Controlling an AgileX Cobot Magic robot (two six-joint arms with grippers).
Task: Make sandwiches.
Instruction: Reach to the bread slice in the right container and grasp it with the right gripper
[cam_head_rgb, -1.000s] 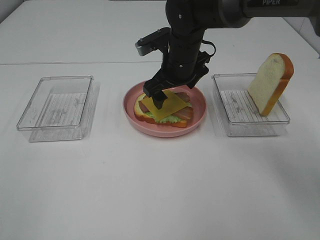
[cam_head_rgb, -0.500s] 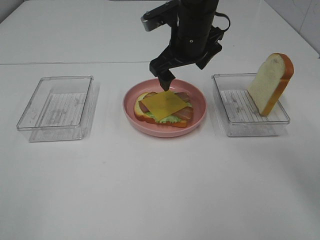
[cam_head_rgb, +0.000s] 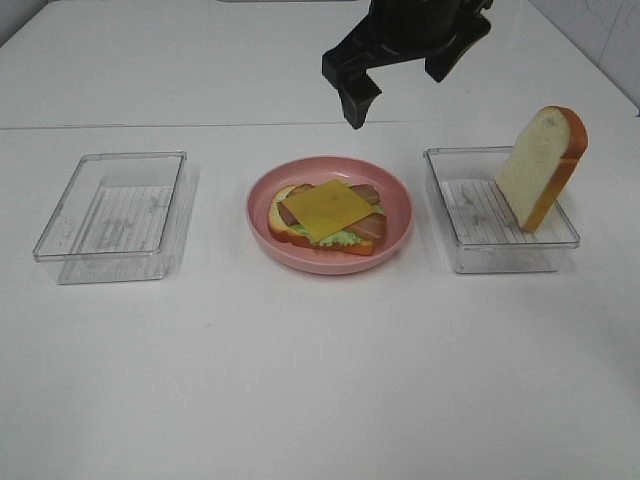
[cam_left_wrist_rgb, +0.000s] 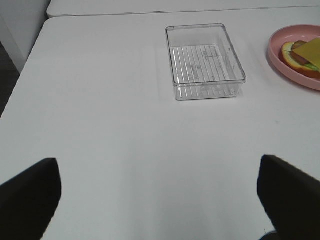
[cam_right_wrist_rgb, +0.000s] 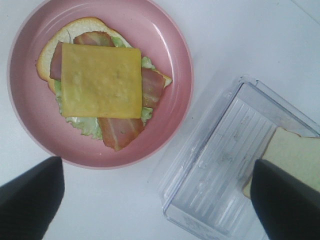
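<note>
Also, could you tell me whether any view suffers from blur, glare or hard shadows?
Exterior high: even light, soft shadows, sharp cheese square. Left wrist: dark fingertips blurred up close, empty tray sharp. Right wrist: plate crisp, no glare.

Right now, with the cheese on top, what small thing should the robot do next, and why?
Probably swing the right hand over to the bread slice leaning in the right tray. The stack on the plate ends in cheese with no top slice, and that hand hangs open and empty above it.
</note>
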